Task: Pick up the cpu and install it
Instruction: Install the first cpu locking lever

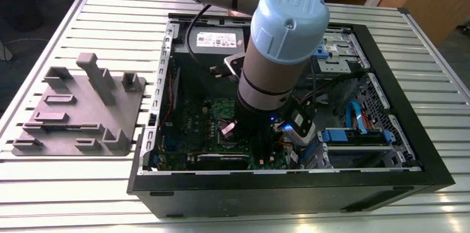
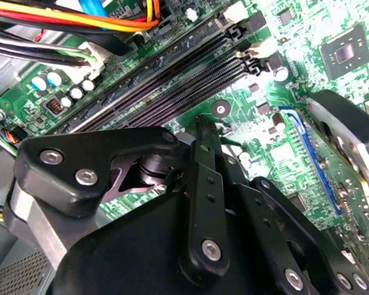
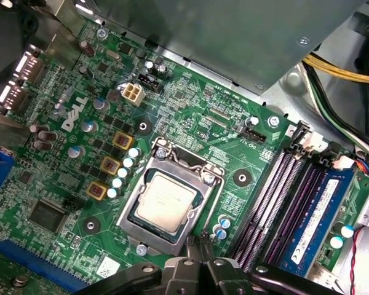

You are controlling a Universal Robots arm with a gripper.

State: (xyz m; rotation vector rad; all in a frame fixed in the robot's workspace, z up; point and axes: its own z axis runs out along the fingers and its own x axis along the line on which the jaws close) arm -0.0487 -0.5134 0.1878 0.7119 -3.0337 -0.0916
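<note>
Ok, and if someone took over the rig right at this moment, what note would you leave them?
Arm: claw shut, empty, beside the socket, over the motherboard.
Things: cpu lies flat in the socket.
Done: cpu is seated.
Left: whether the socket is latched cannot be told.
</note>
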